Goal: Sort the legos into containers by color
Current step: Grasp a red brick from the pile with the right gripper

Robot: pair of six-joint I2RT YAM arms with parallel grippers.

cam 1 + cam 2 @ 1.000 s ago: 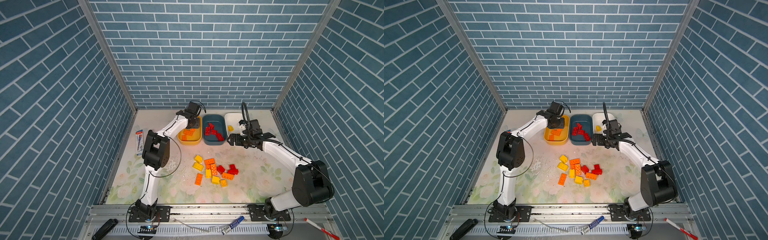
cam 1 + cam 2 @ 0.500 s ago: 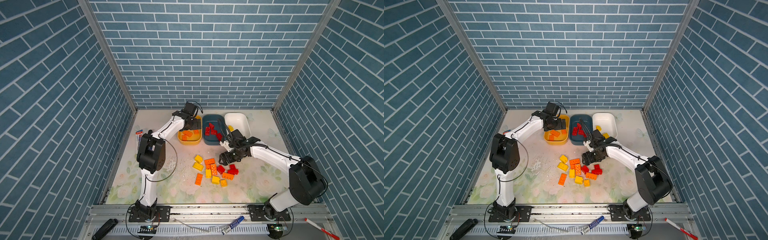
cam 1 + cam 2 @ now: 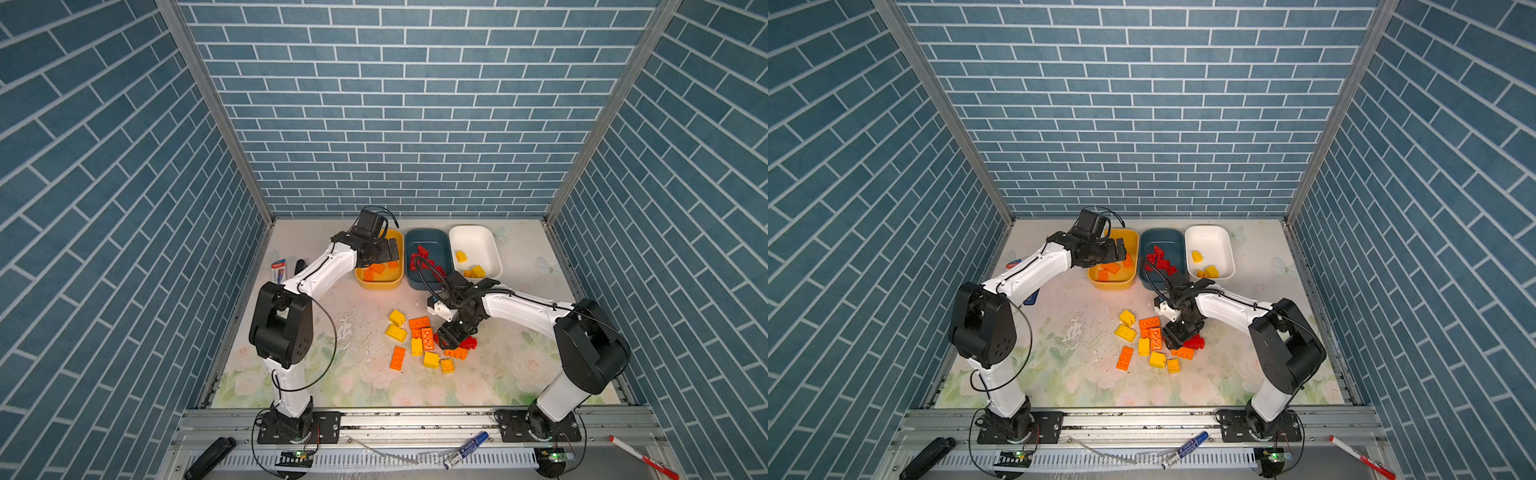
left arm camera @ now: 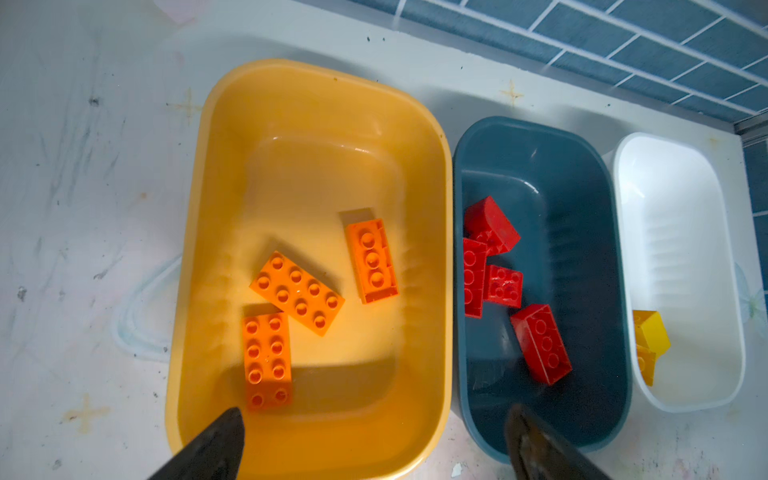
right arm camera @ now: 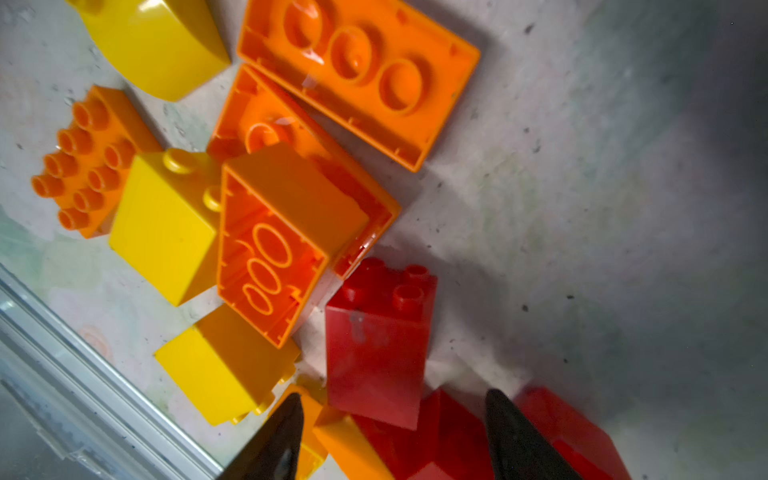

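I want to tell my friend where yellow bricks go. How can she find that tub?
Along the back brick wall stand a yellow tub, a dark teal tub and a white tub in a row. Take the white one, at the right end in both top views: only it holds yellow bricks.

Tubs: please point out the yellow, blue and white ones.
yellow tub (image 4: 316, 174), left wrist view, bare floor.
blue tub (image 4: 582, 257), left wrist view, bare patch inside.
white tub (image 3: 478, 245), in a top view, bare floor.
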